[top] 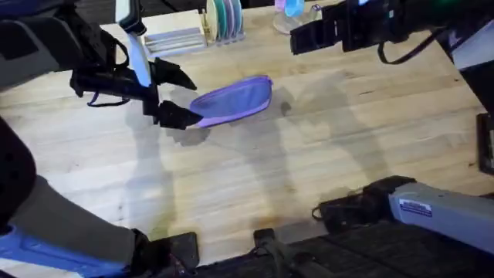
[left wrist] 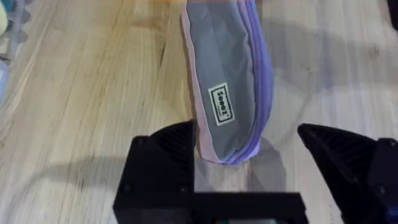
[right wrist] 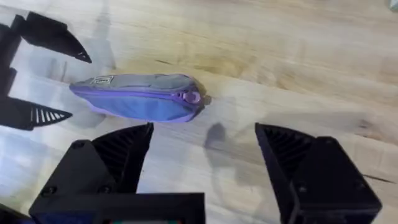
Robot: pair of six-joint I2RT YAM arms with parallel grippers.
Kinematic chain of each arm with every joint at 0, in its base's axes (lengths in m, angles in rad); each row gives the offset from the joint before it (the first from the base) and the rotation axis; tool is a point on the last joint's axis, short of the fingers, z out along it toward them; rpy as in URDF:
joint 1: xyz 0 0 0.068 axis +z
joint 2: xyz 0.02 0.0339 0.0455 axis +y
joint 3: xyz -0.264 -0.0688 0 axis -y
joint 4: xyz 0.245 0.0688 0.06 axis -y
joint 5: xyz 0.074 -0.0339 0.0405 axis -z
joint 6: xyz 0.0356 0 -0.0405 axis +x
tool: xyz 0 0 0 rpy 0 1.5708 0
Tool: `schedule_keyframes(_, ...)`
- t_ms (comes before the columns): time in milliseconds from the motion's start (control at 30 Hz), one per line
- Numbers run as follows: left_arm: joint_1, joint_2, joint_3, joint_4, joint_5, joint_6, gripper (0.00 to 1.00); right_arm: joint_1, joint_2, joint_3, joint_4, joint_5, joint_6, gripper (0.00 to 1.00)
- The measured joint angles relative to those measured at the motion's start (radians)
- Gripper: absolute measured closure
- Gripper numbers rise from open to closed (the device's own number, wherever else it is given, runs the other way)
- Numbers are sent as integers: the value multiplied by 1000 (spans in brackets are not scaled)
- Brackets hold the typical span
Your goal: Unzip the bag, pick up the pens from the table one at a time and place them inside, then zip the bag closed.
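Lying toward the worktop's (top: 255, 177) far edge, the purple pencil pouch (top: 231, 101) is sitting zipped between the left hand's (top: 179, 96) wide-spread fingers; the right hand (right wrist: 202, 155) is hovering above, also wide.

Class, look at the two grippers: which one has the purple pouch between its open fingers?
The left gripper: its open fingers straddle one end of the bag. The right gripper, also open, hangs apart from it.

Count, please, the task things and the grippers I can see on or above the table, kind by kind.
Purple bag: 1
Pens on the table: 0 visible
Grippers: 2, the left gripper open around the bag's end, the right gripper open above the table
Total: 3
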Motion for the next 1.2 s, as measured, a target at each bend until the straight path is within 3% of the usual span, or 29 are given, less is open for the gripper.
schedule_keyframes(333, 14, -6, 26, -57, -29, 0, 4, 1, -32, 0, -36, 65, -81, 4)
schedule_keyframes(533, 41, -139, 92, -68, -104, -47, 4, 1, -72, 0, -74, 119, -135, 4)
schedule_keyframes(700, 43, -320, 139, -68, -197, -166, 4, 1, -115, 0, -75, 141, -150, 4)
schedule_keyframes(733, 43, -414, 142, -71, -251, -256, 5, 1, -129, 0, -76, 142, -153, 4)
schedule_keyframes(767, 43, -442, 142, -74, -271, -294, 5, 1, -131, 0, -79, 142, -153, 3)
schedule_keyframes(1067, 43, -609, 142, -124, -437, -643, 5, 1, -131, 0, -110, 143, -156, 3)
schedule_keyframes(1200, 43, -668, 142, -155, -496, -743, 5, 1, -131, 0, -110, 145, -156, 3)
